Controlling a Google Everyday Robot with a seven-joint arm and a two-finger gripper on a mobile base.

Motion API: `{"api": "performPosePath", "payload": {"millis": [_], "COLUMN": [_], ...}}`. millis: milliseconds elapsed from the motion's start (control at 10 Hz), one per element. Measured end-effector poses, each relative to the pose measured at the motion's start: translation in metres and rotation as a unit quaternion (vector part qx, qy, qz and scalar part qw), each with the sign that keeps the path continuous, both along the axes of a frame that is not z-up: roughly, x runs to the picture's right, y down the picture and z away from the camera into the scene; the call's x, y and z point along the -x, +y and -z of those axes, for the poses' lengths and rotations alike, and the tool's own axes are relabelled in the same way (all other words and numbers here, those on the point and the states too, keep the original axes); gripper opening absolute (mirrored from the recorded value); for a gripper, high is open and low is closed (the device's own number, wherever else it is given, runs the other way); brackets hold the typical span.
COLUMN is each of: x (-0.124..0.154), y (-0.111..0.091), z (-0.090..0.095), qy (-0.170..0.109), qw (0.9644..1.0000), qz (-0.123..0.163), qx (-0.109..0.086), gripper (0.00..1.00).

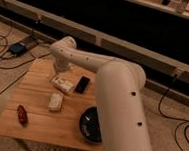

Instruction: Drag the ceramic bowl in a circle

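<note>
The ceramic bowl (90,125) is round, dark and glossy. It sits on the wooden table (38,125) near the front right edge, and my white arm hides its right side. My gripper (62,81) hangs at the end of the arm over the back left of the table. It is well to the back left of the bowl and apart from it.
A flat black object (82,84) lies just right of the gripper. A pale packet (55,102) lies in the table's middle and a red-brown object (21,114) near the front left. Cables and a power box (16,48) lie on the floor to the left. A dark wall runs behind.
</note>
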State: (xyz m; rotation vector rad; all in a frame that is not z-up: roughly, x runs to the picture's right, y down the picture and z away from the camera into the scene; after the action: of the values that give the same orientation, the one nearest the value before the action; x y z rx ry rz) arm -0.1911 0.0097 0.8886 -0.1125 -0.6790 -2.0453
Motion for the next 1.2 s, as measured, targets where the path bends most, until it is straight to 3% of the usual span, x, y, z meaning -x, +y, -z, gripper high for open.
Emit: {"api": "performPosePath", "payload": {"millis": [200, 600, 800, 1200], "x": [-0.025, -0.083, -0.110, -0.138], "y": [0.014, 0.051, 0.074, 0.119], "z": [0.017, 0.054, 0.070, 0.085], "qy": [0.026, 0.091, 0.123, 0.153], "qw": [0.9997, 0.9951, 0.9900, 0.9819], "qz": [0.002, -0.036, -0.067, -0.108], "qx": [0.005, 0.012, 0.016, 0.030], "gripper": [0.80, 0.80, 0.80, 0.80]}}
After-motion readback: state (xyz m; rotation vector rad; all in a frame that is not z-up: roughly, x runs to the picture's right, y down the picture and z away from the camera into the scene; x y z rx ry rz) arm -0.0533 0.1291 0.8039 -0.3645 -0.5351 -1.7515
